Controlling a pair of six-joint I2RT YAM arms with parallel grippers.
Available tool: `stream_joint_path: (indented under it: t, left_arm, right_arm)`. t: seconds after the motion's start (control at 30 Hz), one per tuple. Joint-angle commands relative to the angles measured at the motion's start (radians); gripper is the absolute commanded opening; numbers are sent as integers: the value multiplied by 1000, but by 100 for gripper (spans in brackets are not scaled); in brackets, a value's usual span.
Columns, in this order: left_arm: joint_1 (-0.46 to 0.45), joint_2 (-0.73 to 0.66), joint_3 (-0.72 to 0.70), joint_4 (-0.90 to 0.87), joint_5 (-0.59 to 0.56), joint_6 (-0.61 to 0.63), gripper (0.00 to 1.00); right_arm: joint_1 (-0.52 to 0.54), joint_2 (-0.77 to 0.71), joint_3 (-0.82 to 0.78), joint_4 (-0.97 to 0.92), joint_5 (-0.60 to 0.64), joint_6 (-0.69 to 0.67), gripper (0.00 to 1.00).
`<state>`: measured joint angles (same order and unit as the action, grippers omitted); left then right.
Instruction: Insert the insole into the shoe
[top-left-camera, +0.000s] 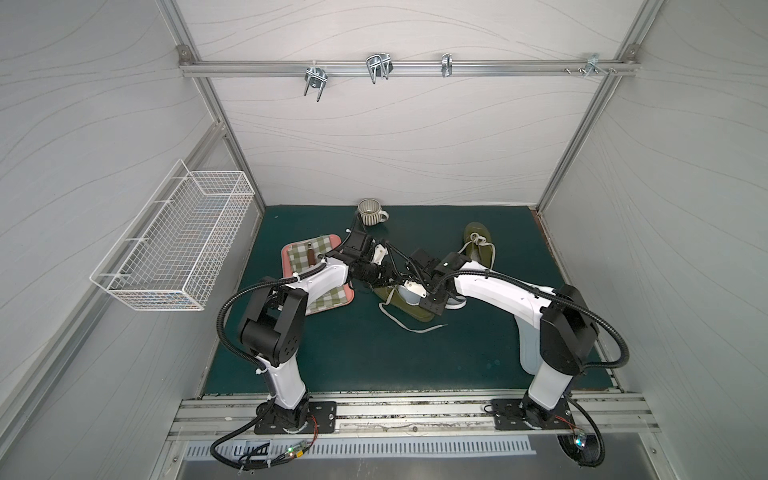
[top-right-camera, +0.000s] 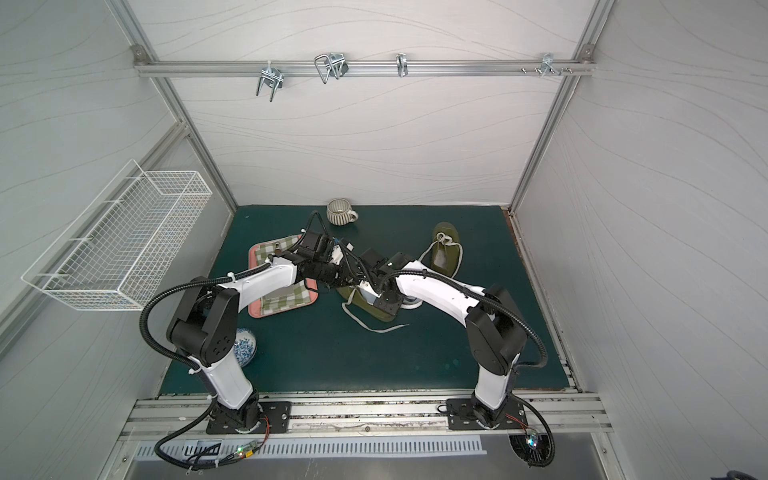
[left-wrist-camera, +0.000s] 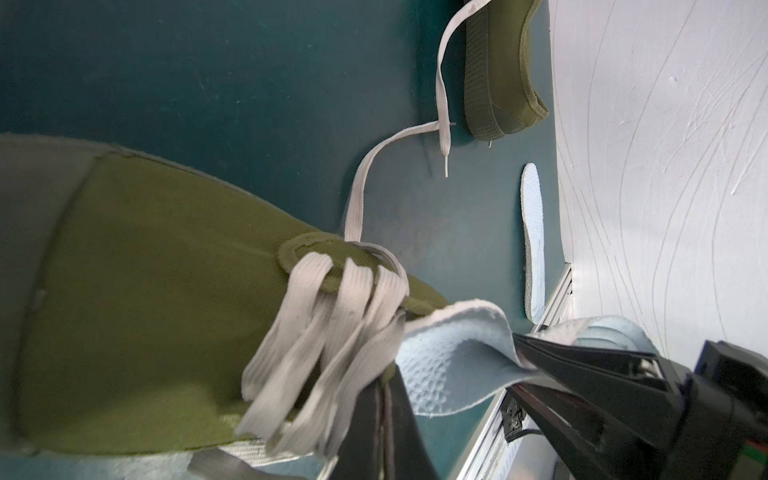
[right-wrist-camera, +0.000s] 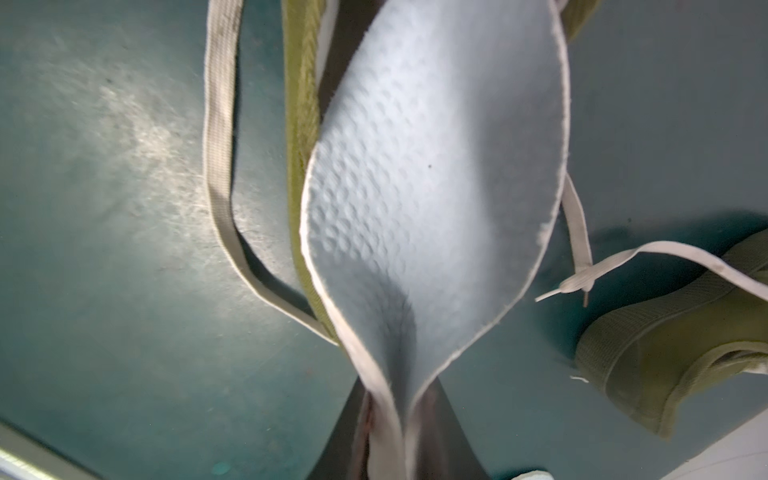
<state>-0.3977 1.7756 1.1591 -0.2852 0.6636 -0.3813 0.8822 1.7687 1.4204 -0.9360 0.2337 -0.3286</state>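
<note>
You are mid-insertion: the insole (right-wrist-camera: 436, 166) is entering the opening of the shoe (left-wrist-camera: 145, 270) front first, its back bowing outside the shoe. Your right gripper (right-wrist-camera: 392, 399) is pinching that back end; your left gripper (left-wrist-camera: 384, 376) is clamping the shoe's rim. The next move is likely calling for a slide toward the shoe's toe.

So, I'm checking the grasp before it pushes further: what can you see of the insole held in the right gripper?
The insole is pale blue, soft foam by its look, with a dimpled face and a whitish rim. The right gripper pinches it across its width, folding it into a trough, one rounded end sticking out behind the fingers. The other end meets the olive shoe beside its white laces; how deep it sits is hidden.
</note>
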Motion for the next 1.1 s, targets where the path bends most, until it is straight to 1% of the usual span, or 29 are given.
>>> stream_joint_path:
  t: [0.0, 0.07, 0.13, 0.33, 0.63, 0.73, 0.8, 0.87, 1.07]
  left_arm:
    - [-4, -27, -2, 66, 46, -22, 0]
    - [-4, -31, -3, 62, 29, -25, 0]
    - [-2, -42, -14, 76, 22, -33, 0]
    - [-2, -46, -12, 86, 36, -46, 0]
    - [-3, -42, -18, 102, 32, -62, 0]
    - [-3, -44, -20, 115, 45, -72, 0]
    - [-3, -45, -26, 122, 48, -77, 0]
    - [-3, -45, -33, 131, 48, -85, 0]
    - [-3, -47, -52, 157, 58, -103, 0]
  right_arm:
    - [7, 43, 63, -73, -36, 32, 22]
    - [19, 70, 92, -114, -10, 35, 22]
    - [21, 87, 112, -141, -24, 50, 22]
    - [15, 62, 99, -156, -64, 82, 22]
    - [5, 41, 111, -208, -71, 126, 22]
    - [5, 59, 149, -237, -67, 153, 22]
    - [4, 75, 165, -238, -90, 155, 22]
    - [-1, 92, 188, -237, -107, 188, 22]
    - [-21, 139, 231, -230, -151, 193, 22]
